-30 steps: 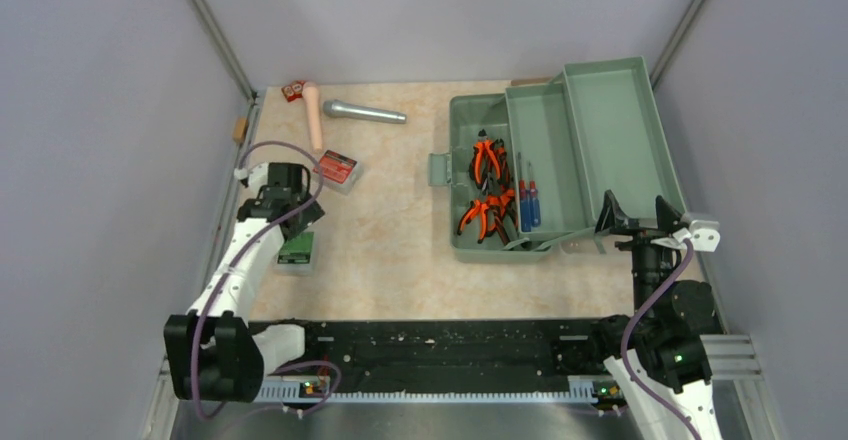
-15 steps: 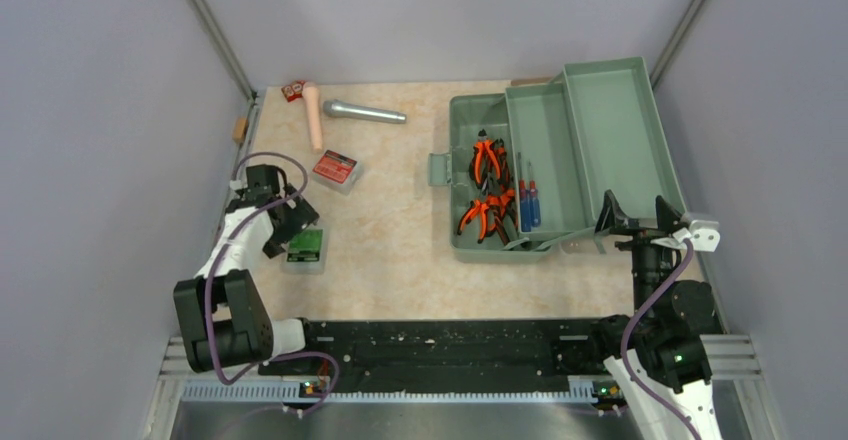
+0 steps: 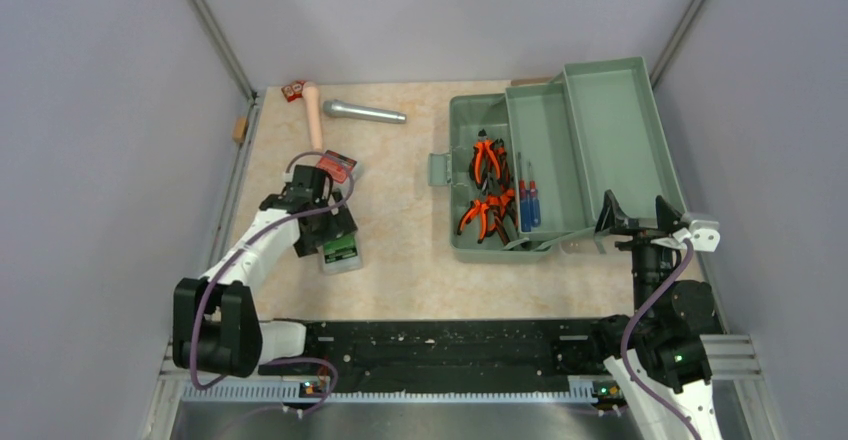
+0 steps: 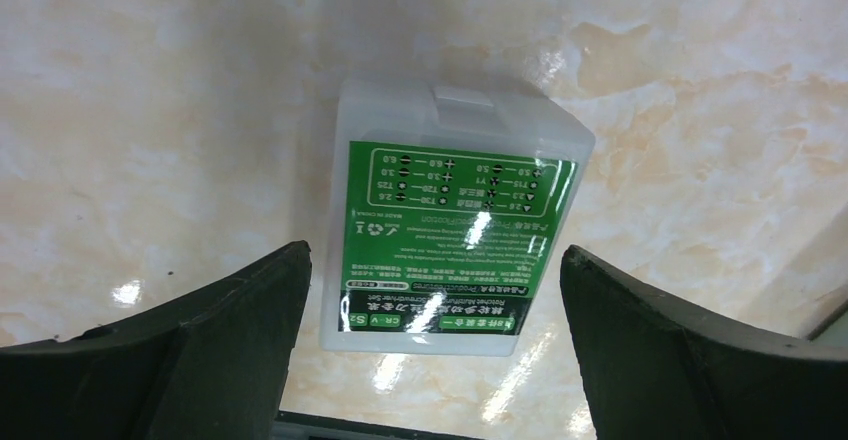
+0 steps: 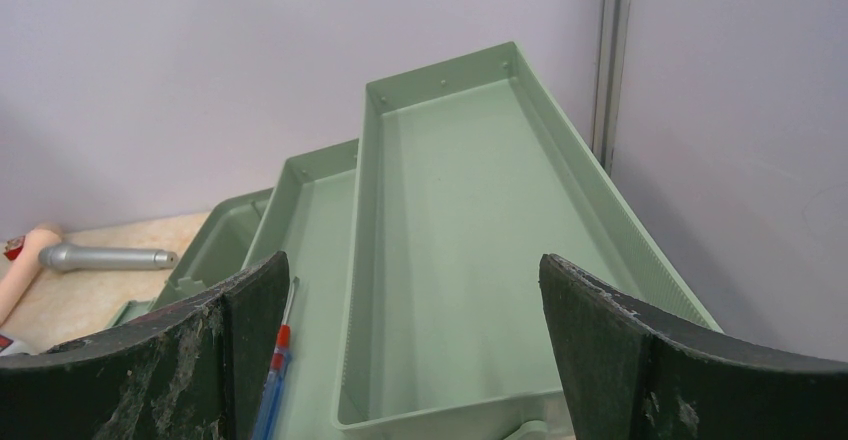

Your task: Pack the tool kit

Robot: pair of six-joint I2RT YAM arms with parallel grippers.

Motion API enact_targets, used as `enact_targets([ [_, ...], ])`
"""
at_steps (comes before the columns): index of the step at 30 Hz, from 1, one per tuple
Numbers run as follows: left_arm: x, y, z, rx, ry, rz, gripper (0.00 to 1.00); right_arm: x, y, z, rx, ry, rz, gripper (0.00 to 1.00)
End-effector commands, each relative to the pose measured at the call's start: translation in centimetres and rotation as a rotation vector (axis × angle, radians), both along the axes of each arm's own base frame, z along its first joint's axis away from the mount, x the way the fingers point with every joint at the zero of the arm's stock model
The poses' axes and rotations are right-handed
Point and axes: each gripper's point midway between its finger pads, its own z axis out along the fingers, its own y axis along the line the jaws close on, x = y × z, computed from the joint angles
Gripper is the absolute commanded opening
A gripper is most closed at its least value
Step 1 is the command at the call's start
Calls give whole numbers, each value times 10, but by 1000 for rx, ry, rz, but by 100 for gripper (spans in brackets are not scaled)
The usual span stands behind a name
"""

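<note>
Between the left hand's [image 4: 435,253] spread fingers [image 4: 250,305] lies the small green box [image 4: 450,215].

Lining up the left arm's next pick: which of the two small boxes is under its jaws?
The green-labelled box, lying flat on the table between the open left gripper's jaws. The red-labelled box lies farther back, behind the wrist.

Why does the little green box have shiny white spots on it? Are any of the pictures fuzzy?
Left wrist: reflected light makes bright spots on the green box label and on the glossy table. Right wrist: the toolbox is sharp and evenly lit, while the close dark fingers look slightly soft. Top external: clear, even light, only faint shadows.
</note>
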Motion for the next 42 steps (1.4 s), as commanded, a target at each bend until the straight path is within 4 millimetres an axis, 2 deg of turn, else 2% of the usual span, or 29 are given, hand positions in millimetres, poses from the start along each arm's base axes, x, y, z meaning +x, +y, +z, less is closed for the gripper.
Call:
enact_targets([
  [1,11,15,4,96,-18,60,99,-4,1,12,11,-49,11,94],
  [8,14,-10,-11,92,13,15,99,-4,1,12,11,-49,11,93],
  [13,18,-20,-4,45,-23,23,99,-8,0,14,15,-65,10,94],
  [16,19,-18,-1,52,-40,30,99,-8,0,15,15,-66,9,93],
  [23,6,-19,-32,79,48,29,99,-9,0,17,16,-70,15,94],
  [28,3,-19,-43,132,78,9,99,-15,2,29,39,-93,36,94],
  [31,3,-20,-41,143,75,-5,91,-13,5,36,29,-67,48,94],
  [34,9,-22,-29,145,34,-28,76,-17,7,52,-10,-50,65,94],
  [39,25,-33,5,100,-93,-100,50,-13,24,75,-83,14,148,94],
  [42,34,-44,31,64,-184,-165,43,-8,45,82,-102,60,252,95],
])
